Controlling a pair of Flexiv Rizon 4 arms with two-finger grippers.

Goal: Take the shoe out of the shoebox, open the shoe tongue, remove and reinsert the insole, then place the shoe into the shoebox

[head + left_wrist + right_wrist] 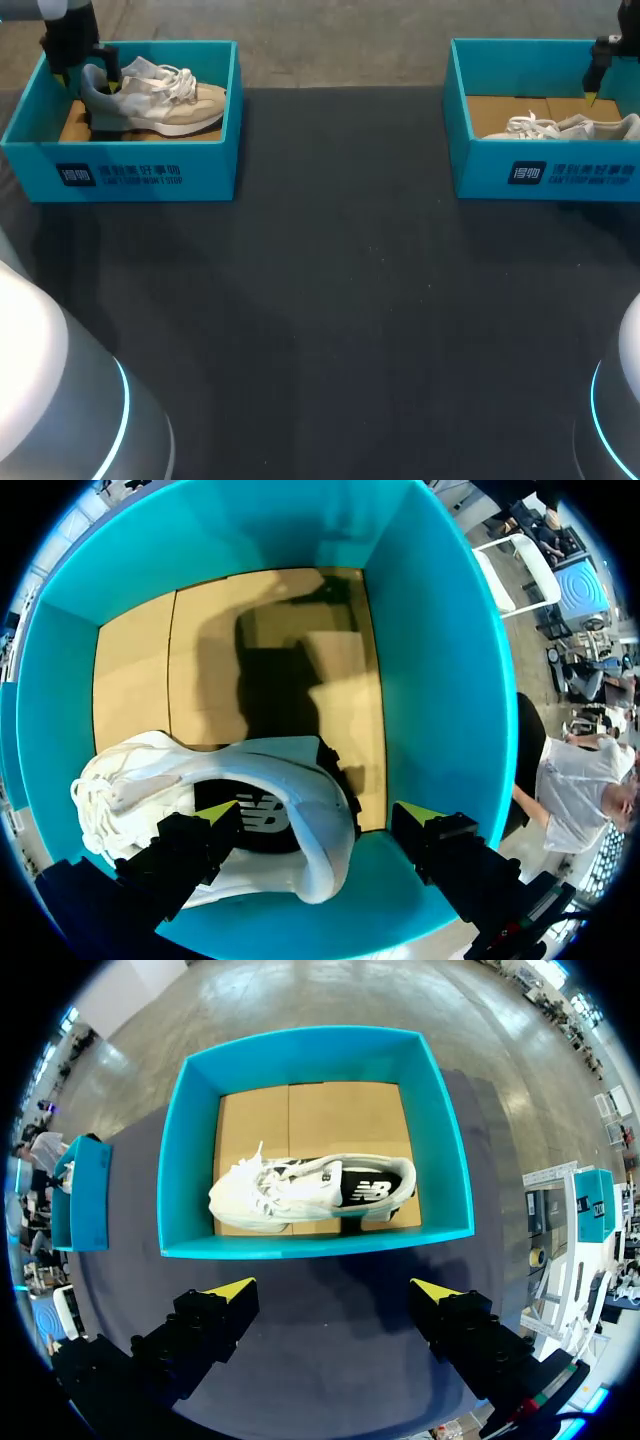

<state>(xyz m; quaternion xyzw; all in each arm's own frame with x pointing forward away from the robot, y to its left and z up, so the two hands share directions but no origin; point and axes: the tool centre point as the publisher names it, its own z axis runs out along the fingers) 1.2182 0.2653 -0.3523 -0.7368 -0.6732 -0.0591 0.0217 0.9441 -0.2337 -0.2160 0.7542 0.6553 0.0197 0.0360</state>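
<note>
Left jaws stand apart inside the left shoebox [440, 630], its shoe [150, 770] heel between them; right jaws, also apart, hover over the right shoebox [315, 1245], its shoe [280, 1195] lying ahead

A big dark table [330, 330] fills most of the view. Its top is flat and dark grey, like cloth, with tiny pale specks. Its back edge runs straight across from side to side.

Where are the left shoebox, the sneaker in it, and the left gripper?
left shoebox [150, 175]: head view, front wall.
sneaker [170, 108]: head view, side of its upper.
left gripper [318, 815]: left wrist view, midway between yellow tips.
</note>
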